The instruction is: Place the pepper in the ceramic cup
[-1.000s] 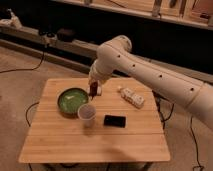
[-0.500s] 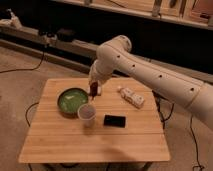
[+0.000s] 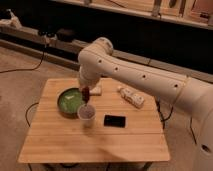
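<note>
1. Down and toward the cup goes the gripper [image 3: 86,95]; half a second back it hung higher, beside the far rim of the bowl, and now it sits right over the ceramic cup [image 3: 87,116].
2. White arm [image 3: 135,75] sweeps in from the right edge, runs up and left across the table, then bends sharply at a rounded elbow high above the back of the table.
3. From that elbow the forearm drops almost straight down, wrist pointing at the tabletop.
4. Dark red, the gripper's own fingers point down, their lower tip just above the cup's mouth. Whether it touches the rim I cannot tell.
5. Fingers are shut, with no pepper seen between them; the pepper is not yet inside the cup.
6. Cup stands upright on the wooden table [image 3: 60,145], near the front-right side of the green bowl [image 3: 70,101], close beside it.
7. Black phone [image 3: 115,120] lies flat just right of the cup, apart from it.
8. White packet [image 3: 131,96] lies at an angle toward the back right, under the arm's span.
9. Another small pale item [image 3: 95,90] lies behind the gripper, partly hidden; what it is I cannot tell.
</note>
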Controlling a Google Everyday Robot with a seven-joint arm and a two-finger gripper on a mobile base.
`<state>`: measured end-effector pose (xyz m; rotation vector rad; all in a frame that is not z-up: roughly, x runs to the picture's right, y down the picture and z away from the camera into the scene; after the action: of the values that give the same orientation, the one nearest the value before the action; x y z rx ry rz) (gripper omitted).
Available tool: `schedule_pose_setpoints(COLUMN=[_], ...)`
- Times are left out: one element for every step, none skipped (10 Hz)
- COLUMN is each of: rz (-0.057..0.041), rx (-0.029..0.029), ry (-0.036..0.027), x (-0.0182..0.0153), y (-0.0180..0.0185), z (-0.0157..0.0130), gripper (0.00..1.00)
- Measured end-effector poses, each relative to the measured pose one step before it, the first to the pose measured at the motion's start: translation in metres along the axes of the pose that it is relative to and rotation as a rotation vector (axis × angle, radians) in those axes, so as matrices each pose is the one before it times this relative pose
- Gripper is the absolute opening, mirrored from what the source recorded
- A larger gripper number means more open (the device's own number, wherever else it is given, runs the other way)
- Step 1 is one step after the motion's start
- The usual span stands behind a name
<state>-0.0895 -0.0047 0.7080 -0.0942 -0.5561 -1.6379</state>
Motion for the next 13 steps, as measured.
schedule_pose_setpoints(rz=[-0.01005, -0.01106, -0.01508, -0.00179, -0.00054, -0.00525, -0.00608, -0.00885, -0.00367, -0.00285, -0.00496, -0.00036, -0.00764], rx=[-0.01872, -0.01451, -0.01636, -0.01105, -0.00784, -0.00310, -0.00179, -0.00121, -0.00096, -0.00229, -0.00413, -0.00651, -0.00602], ry=[-0.00746, -0.00016, 0.00272, 0.00438, 0.00439, -0.00239, -0.00239, -0.00649, -0.00359, -0.00408, -0.00664, -0.00598, -0.00451], x=[-0.00262, -0.00085, -0.00121, -0.00123, -0.00254, -0.00483, -0.00294, -0.00469, -0.00205, -0.00210, -0.00235, -0.00196, -0.00189], y=[-0.00066, -0.00128, -0.00639, -0.00134, -0.00129, -0.00339, -0.00339, -0.00540, -0.00186, -0.00065, -0.00037, 0.00358, 0.00407], z=[0.00462, 0.00288, 0.00395, 0.00309, 0.00370, 0.00612, 0.00384, 0.00632, 0.00297, 0.00330, 0.00414, 0.00362, 0.00284], gripper=[0.00, 0.00, 0.00, 0.00, 0.00, 0.00, 0.00, 0.00, 0.02, 0.10, 0.22, 0.32, 0.43])
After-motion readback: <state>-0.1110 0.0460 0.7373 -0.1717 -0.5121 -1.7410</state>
